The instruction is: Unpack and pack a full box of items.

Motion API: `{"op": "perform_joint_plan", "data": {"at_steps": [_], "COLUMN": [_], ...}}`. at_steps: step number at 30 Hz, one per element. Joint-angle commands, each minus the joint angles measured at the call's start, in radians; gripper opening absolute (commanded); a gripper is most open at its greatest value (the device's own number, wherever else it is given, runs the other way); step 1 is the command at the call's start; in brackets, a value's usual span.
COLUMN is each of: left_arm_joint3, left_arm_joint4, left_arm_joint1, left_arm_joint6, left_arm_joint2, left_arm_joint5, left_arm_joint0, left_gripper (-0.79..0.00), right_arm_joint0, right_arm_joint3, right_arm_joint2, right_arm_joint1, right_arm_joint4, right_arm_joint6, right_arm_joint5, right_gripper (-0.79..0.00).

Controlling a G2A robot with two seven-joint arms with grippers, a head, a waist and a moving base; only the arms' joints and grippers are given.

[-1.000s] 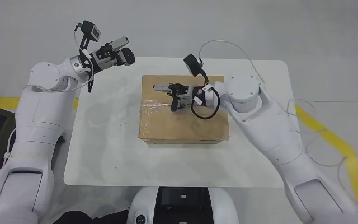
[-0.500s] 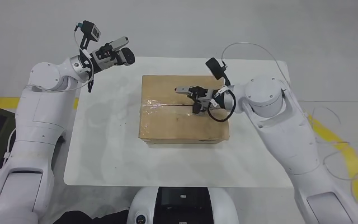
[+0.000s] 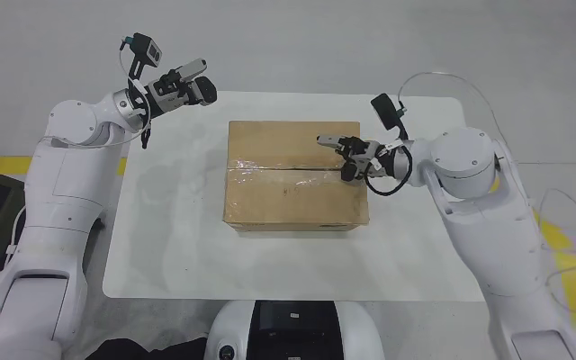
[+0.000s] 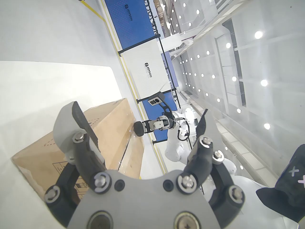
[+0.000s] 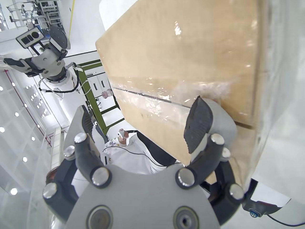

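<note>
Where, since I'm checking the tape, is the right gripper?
In the top view, the right gripper is over the right end of the box, at its taped seam.

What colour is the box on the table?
Brown cardboard box, clear tape along its seam; clearest in the top view.

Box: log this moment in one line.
box closed, taped | right end effector open, at tape seam, right end | left end effector open, clear of box
</note>
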Motion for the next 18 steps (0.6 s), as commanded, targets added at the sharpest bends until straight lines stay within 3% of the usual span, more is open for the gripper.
{"op": "perform_joint_plan", "data": {"at_steps": [1,8,13,18], "left_arm_joint3": [0.0,0.0,0.0,0.0], "left_arm_joint4": [0.0,0.0,0.0,0.0], "left_arm_joint1": [0.0,0.0,0.0,0.0], "left_arm_joint6": [0.0,0.0,0.0,0.0], "left_arm_joint2": [0.0,0.0,0.0,0.0], "left_arm_joint5": [0.0,0.0,0.0,0.0], "left_arm_joint0": [0.0,0.0,0.0,0.0], "left_gripper": [0.0,0.0,0.0,0.0], "right_arm_joint0": [-0.011,-0.049,-0.102,-0.11], "right_arm_joint3": [0.001,-0.029,-0.089,-0.082], "right_arm_joint2": [0.015,0.084,0.159,0.126], "right_arm_joint1": [0.005,0.021,0.022,0.014], "right_arm_joint4": [-0.001,0.023,0.151,0.227], "right_arm_joint6": [-0.003,-0.037,-0.089,-0.12], "right_arm_joint5": [0.002,0.011,-0.066,-0.141], "right_gripper": [0.0,0.0,0.0,0.0]}}
